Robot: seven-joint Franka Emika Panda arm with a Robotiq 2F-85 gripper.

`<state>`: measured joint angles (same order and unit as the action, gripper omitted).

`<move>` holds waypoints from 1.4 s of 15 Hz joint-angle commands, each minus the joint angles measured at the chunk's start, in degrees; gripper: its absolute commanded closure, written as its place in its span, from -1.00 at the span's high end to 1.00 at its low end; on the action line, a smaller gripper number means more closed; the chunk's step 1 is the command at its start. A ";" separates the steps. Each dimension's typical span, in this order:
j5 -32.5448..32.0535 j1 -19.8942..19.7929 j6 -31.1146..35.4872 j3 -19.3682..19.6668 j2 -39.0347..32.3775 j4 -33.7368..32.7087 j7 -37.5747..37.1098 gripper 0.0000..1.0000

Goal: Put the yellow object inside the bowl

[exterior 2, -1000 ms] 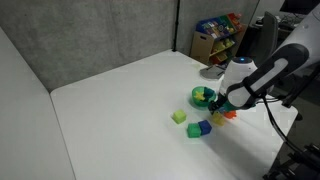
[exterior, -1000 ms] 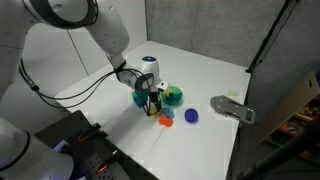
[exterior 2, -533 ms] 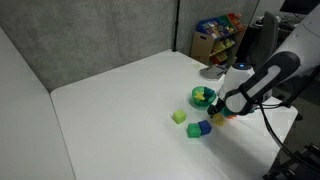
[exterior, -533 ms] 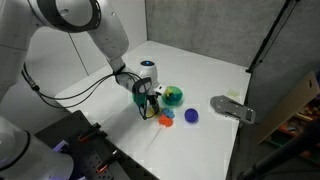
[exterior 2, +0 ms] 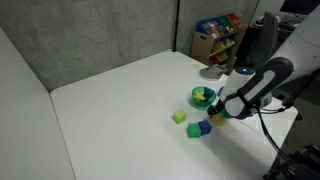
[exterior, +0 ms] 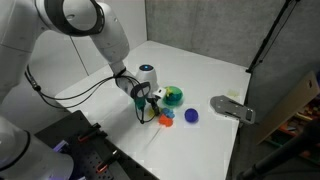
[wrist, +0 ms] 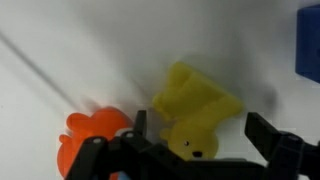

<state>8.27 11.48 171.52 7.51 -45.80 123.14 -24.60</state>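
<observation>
White table (exterior: 200,65), tool (wrist: 196,120) open astride yellow object (wrist: 200,95).

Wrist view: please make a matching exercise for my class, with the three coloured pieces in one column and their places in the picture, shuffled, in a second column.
Things
1. yellow toy piece
2. orange toy piece
3. blue block

Places in the wrist view
A. cut off at the upper right edge
B. near the centre
C. lower left

Right pairs: 1-B; 2-C; 3-A
</observation>
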 commanded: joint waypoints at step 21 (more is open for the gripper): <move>2.07 -5.81 -7.11 -2.94 14.80 2.84 3.74 -0.49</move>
<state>9.45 7.64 167.33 5.74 -33.85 125.90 -22.76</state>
